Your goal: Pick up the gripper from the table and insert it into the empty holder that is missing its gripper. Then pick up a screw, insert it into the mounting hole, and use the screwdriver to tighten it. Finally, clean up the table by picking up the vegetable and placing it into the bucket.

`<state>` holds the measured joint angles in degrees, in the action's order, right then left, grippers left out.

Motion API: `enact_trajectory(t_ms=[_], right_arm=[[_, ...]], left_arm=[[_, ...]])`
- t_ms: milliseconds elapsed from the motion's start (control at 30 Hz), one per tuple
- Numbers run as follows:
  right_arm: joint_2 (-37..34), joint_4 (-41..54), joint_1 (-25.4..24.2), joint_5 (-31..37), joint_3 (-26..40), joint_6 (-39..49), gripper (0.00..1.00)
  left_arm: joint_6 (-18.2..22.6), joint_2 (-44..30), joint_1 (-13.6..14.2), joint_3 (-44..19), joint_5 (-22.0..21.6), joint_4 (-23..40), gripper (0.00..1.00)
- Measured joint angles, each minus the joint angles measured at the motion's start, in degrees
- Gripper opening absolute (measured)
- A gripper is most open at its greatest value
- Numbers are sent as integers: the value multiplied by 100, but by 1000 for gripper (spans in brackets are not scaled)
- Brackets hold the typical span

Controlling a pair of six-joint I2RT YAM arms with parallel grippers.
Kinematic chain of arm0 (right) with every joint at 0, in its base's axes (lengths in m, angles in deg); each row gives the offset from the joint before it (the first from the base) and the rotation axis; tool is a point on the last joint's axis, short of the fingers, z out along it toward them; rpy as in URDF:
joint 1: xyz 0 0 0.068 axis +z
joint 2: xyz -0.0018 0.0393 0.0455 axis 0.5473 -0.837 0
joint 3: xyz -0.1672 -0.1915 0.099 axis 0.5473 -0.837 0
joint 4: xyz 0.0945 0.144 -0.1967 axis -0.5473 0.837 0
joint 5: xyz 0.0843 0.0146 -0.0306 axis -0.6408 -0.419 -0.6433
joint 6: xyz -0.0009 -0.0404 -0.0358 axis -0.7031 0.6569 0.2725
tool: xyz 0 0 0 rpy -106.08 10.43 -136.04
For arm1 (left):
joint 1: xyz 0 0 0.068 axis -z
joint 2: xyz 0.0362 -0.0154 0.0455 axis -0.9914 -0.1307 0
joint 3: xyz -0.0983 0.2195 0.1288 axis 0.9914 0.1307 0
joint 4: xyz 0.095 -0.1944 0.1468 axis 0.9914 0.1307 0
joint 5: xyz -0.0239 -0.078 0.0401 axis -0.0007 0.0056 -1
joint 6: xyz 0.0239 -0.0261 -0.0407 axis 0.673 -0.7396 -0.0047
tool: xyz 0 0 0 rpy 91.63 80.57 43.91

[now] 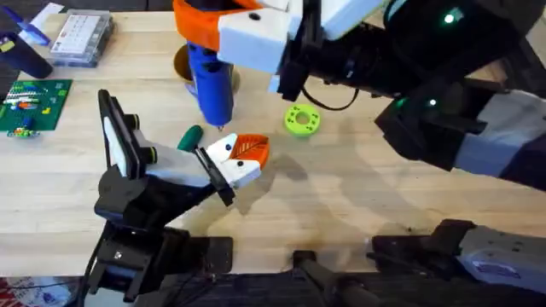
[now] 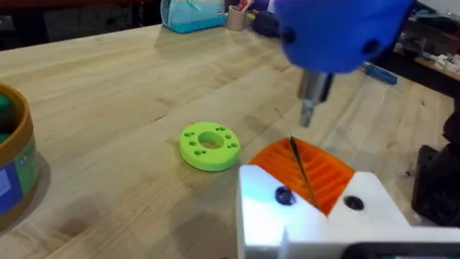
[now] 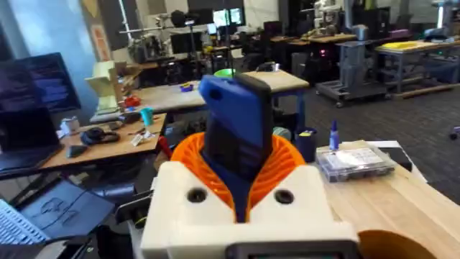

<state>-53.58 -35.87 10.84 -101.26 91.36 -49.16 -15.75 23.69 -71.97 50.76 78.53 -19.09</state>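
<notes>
Robotics lab: workbenches, monitors.

Blue screwdriver tip-down just above orange gripper seated in white holder

Overhead downward view, two close wrist views, all sharing the screwdriver.

Counts on the wooden table

There was one blue screwdriver, one lime-green ring, one mustard-yellow bucket, one green circuit board, one clear plastic parts box, and two robot arms.
</notes>
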Motion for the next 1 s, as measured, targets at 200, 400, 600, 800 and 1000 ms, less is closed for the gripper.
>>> enact_trajectory(t_ms=[200, 400, 600, 800, 1000], right_arm=[[0, 309, 1, 122, 0, 18, 43], [0, 79, 1, 124, -53, 177, 43], [0, 9, 1, 124, -188, 202, 43], [1, -157, 18, 125, -411, 211, 43], [0, -182, 76, 124, -531, 221, 44]], left_arm=[[1, 0, 0, 0, 0, 0, 14], [0, 0, 0, 0, 0, 0, 14], [0, 0, 0, 0, 0, 1, 14], [0, 0, -1, 0, 0, 1, 14], [0, 0, 0, 0, 0, 1, 14]])
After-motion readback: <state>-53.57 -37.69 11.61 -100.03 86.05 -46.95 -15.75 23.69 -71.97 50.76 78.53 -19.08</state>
